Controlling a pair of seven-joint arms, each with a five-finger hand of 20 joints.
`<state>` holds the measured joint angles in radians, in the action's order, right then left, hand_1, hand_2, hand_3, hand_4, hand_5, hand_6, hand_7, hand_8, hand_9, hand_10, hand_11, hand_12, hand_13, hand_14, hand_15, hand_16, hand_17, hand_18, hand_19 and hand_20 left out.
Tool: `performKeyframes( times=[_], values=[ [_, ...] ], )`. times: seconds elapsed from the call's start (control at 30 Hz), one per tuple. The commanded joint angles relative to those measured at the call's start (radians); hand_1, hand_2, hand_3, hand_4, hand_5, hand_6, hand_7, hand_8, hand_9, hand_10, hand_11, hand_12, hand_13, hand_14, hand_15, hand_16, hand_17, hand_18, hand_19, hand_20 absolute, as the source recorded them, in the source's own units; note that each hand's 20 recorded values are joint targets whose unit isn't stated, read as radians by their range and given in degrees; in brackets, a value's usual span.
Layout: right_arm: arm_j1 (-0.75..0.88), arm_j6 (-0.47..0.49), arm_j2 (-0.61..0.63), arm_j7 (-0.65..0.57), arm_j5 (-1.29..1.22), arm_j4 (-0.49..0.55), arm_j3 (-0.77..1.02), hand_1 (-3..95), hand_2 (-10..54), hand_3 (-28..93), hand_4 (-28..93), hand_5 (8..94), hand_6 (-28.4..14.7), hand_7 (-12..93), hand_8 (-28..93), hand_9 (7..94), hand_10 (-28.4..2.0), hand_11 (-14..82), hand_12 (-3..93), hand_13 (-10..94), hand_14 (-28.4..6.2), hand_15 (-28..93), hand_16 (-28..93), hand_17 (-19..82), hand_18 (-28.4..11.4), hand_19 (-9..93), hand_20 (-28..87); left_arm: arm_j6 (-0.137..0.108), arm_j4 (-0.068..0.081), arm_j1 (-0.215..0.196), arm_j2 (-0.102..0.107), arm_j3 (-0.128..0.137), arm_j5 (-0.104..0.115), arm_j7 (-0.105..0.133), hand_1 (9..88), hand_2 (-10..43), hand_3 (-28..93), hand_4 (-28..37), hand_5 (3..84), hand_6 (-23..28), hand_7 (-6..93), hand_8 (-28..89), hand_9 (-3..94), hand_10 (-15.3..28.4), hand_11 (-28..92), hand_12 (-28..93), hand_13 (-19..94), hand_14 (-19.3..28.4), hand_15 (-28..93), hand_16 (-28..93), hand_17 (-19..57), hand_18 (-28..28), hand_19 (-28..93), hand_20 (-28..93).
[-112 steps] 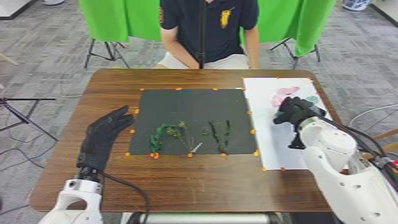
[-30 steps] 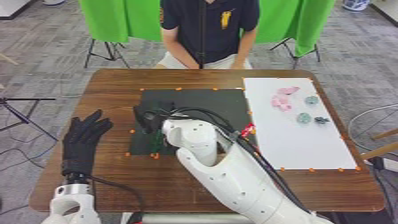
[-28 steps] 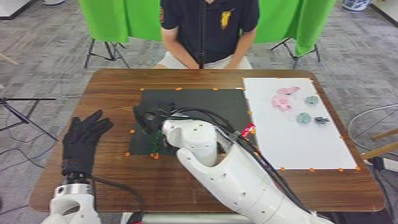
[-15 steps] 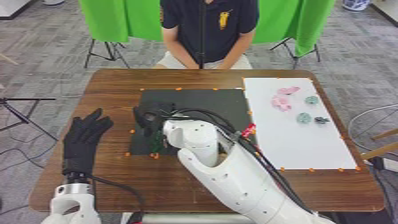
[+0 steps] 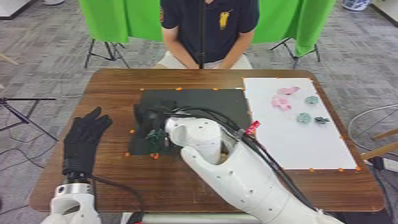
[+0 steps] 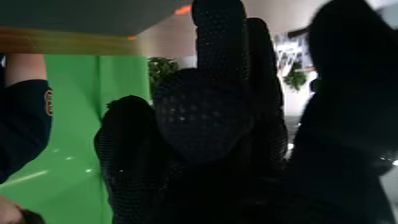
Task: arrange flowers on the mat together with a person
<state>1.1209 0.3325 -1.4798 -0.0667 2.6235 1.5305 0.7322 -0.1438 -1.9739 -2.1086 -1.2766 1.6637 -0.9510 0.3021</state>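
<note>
In the head view, my right hand point(image 5: 153, 116) is over the left part of the dark mat point(image 5: 222, 100). Just on its near side, a leafy green stem point(image 5: 155, 142) lies on the mat, partly covered. My right forearm crosses the mat's near right part and hides what lies beneath. The black glove of my right hand point(image 6: 204, 115) is close up in the right wrist view; whether it holds a flower I cannot tell. Left of the mat, my left hand point(image 5: 82, 142) rests with straight, slightly spread fingers, apart from the plants.
On the white sheet point(image 5: 302, 150) to the right are pink flowers point(image 5: 281, 103) and several grey-green ones point(image 5: 304, 118), toward its far half. Orange markers line the edges of mat and sheet. Brown tabletop point(image 5: 115, 175) surrounds both.
My right hand has gone from the flowers on the white sheet across to the mat's left part, and lately slightly nearer. My left hand has shifted left.
</note>
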Motion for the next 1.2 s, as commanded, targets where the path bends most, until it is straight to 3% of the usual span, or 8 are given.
performKeyframes(
  times=[0.03,0.07,0.13,0.3,0.43,0.77,0.97,1.2],
  values=[
    [0.058,-0.176,0.118,-0.071,-0.270,0.293,0.231,60.3,-9.5,-8,51,71.3,4.3,15,-14,93.3,-10.9,15.4,15.9,94,-0.6,56,22,73,-9.7,93,38,0.018,0.002,-0.005,-0.019,0.001,-0.035,-0.022,16.4,12.0,65,-28.3,45.5,3.7,13.7,-8,47.9,13.3,16,13,38,16.5,12,1,6.7,12.0,6,17],
    [0.091,-0.217,0.140,-0.081,-0.344,0.336,0.275,45.4,-9.5,49,-9,70.5,4.1,15,-13,92.7,-10.5,15.7,16.5,94,-0.2,56,20,72,-8.6,93,37,0.014,-0.001,-0.008,-0.017,0.000,-0.045,-0.015,16.5,12.1,65,-28.3,45.9,4.1,13.0,-8,47.8,13.6,16,13,39,16.7,12,1,6.6,12.0,6,17],
    [0.178,-0.291,0.172,-0.068,-0.542,0.405,0.374,41.9,-9.5,64,-25,70.3,3.8,15,-12,92.2,-10.4,16.1,16.8,94,-0.4,54,20,72,-7.7,93,34,0.022,-0.012,-0.017,-0.016,0.011,-0.072,-0.027,17.5,11.7,65,-28.3,46.2,4.4,12.4,-7,47.9,13.9,16,13,39,16.9,11,1,6.4,12.1,6,17],
    [0.427,-0.295,0.199,0.006,-1.091,0.504,0.633,43.7,-3.3,60,-21,76.1,2.5,24,6,88.6,-10.4,24.1,20.5,92,-3.4,37,30,61,-9.8,88,28,0.034,-0.020,-0.015,-0.015,0.014,-0.119,-0.040,22.0,5.7,67,-27.0,46.6,4.5,11.8,-6,48.0,13.9,16,13,39,16.8,11,2,6.1,12.1,7,17],
    [0.636,-0.358,0.203,0.130,-1.378,0.547,0.742,45.0,-2.0,62,-20,73.5,1.5,35,14,82.3,-10.9,30.1,26.6,78,-8.8,45,31,45,-14.6,83,39,0.043,-0.035,-0.019,-0.021,-0.003,-0.144,-0.023,22.6,4.6,66,-25.0,46.7,4.5,11.7,-6,48.0,13.9,16,13,39,16.8,11,2,5.9,12.1,7,17],
    [0.993,-0.552,0.093,0.395,-1.379,0.556,0.850,32.5,5.3,74,-22,73.1,1.0,40,7,77.4,-12.4,39.8,29.5,64,-12.1,48,30,33,-16.3,69,52,0.108,-0.047,0.026,-0.015,-0.072,-0.216,-0.037,23.5,3.7,65,-23.8,47.1,4.7,11.9,-6,48.2,13.9,16,13,39,16.8,11,2,6.0,11.9,8,17],
    [1.045,-0.412,0.065,0.424,-1.368,0.544,0.888,21.6,9.5,77,-19,64.9,1.1,25,-11,68.8,-14.6,17.8,21.2,60,-13.4,30,27,33,-14.9,53,43,0.108,-0.052,0.025,-0.013,-0.080,-0.218,-0.034,23.8,3.7,65,-23.5,47.3,4.8,11.8,-6,48.2,13.9,17,13,39,16.9,11,2,6.1,11.9,8,17],
    [1.043,-0.382,0.063,0.415,-1.360,0.542,0.899,18.7,8.8,77,-19,64.1,0.8,22,-10,67.0,-14.9,14.5,19.5,57,-13.4,23,27,32,-14.6,40,40,0.106,-0.060,0.028,-0.008,-0.084,-0.220,-0.025,23.8,3.6,65,-23.4,47.4,4.7,12.1,-6,48.4,13.9,17,13,39,16.8,11,2,6.2,11.9,8,17]
  ],
)
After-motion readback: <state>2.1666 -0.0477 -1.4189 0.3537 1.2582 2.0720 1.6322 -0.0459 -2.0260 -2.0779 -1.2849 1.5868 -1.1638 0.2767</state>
